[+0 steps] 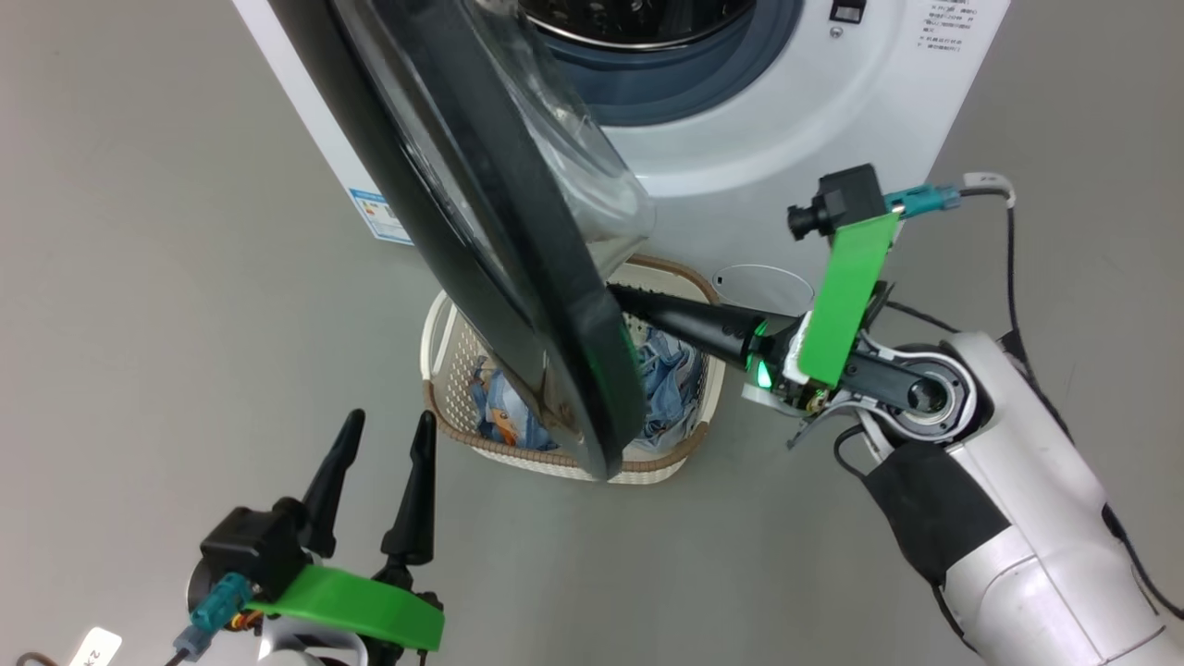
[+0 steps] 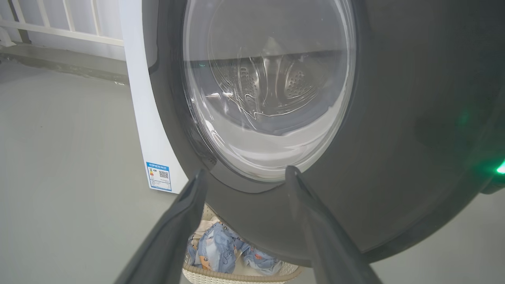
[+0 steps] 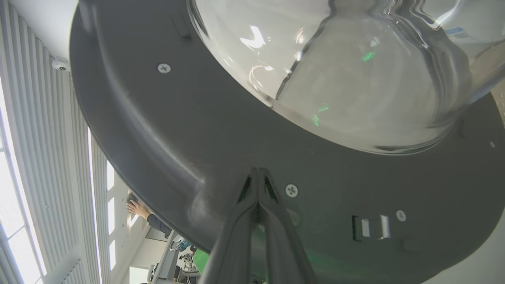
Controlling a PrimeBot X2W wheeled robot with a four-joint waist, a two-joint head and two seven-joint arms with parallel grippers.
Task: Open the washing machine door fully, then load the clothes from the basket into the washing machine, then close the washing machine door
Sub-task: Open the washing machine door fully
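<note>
The washing machine door (image 1: 499, 240) stands partly open, edge-on to my head view, its black ring and glass bowl (image 3: 355, 71) swung out over the basket (image 1: 444, 370). My right gripper (image 1: 615, 294) is shut, empty, and its tips (image 3: 258, 173) press against the door's inner black ring. Light blue clothes (image 1: 671, 370) with orange prints lie in the cream basket on the floor before the white washing machine (image 1: 740, 139). My left gripper (image 1: 387, 433) hovers open and empty at the lower left, facing the door's outer side (image 2: 394, 118) with clothes (image 2: 221, 248) below it.
Grey floor (image 1: 139, 277) spreads left and right of the machine. A blue energy sticker (image 1: 379, 215) sits low on the machine's side. A round flap (image 1: 763, 287) shows low on its front. A person's hand and sleeve (image 3: 144, 215) appear past the door's rim.
</note>
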